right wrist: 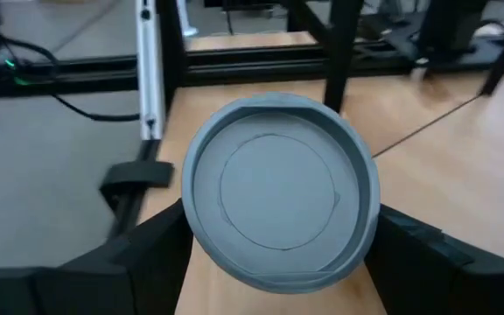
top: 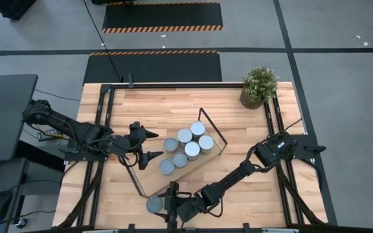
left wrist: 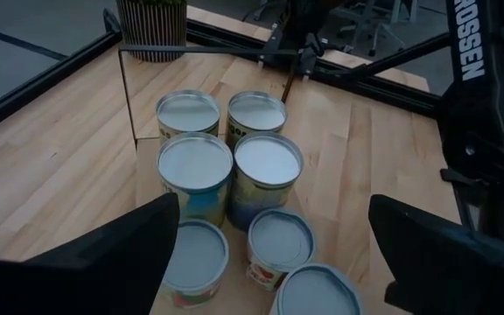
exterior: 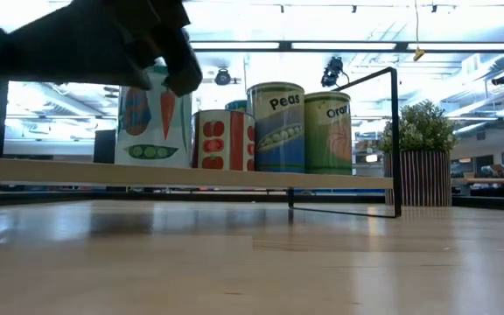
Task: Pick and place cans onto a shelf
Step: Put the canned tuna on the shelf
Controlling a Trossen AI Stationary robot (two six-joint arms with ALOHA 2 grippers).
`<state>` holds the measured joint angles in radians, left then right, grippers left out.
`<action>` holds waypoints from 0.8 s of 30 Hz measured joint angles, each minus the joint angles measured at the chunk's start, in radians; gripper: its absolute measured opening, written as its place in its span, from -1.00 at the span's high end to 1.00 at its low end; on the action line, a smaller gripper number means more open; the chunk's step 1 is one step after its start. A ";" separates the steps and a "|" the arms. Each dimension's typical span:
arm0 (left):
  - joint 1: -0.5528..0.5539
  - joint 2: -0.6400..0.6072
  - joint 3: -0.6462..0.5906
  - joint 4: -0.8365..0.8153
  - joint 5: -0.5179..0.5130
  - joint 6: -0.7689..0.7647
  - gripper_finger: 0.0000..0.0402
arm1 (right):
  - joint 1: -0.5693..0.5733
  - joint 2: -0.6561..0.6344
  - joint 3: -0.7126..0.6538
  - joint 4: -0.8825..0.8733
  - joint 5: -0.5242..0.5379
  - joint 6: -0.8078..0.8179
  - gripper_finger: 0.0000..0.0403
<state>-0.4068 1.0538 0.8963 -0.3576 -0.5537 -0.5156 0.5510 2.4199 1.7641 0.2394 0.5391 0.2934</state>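
Seven cans [top: 186, 148] stand clustered on the shelf [top: 149, 180], a long pale-wood board with thin black wire frames at its short ends, lying diagonally across the middle of the table [top: 238, 188]. The cluster fills the shelf's half toward 1 o'clock; the half toward 7 o'clock is bare. From above the cans show round silvery-blue tops with raised rims; from table height their sides carry picture labels of peas, carrots and tomatoes, one reading "Peas".

An eighth can [top: 155, 204] is held in the air near the table's 6 o'clock edge, just beyond the board's 7 o'clock end. The right gripper [top: 168, 206] has its fingers clamped on either side of this can, whose grey ringed lid [right wrist: 280, 188] fills the right wrist view.

The left gripper [top: 151, 144] hovers at 9 o'clock of the cluster, fingers [left wrist: 121, 254] spread wide and holding nothing.

A potted plant [top: 259, 86] stands at the table's 1 o'clock corner.
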 joint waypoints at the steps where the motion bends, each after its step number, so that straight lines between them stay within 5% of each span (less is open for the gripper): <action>1: 0.000 0.000 0.000 0.000 0.000 0.000 -0.88 | 0.000 0.000 0.000 0.001 -0.022 0.013 -0.50; 10: -0.002 0.000 0.000 -0.002 0.000 -0.003 -0.88 | -0.014 0.000 0.000 -0.024 -0.051 -0.001 -0.53; 24: -0.001 0.000 0.000 -0.015 0.000 -0.018 -0.88 | -0.012 0.000 0.000 -0.102 0.269 0.024 -0.54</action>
<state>-0.4080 1.0538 0.8963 -0.3729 -0.5533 -0.5340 0.5388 2.4198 1.7638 0.1379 0.8076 0.3177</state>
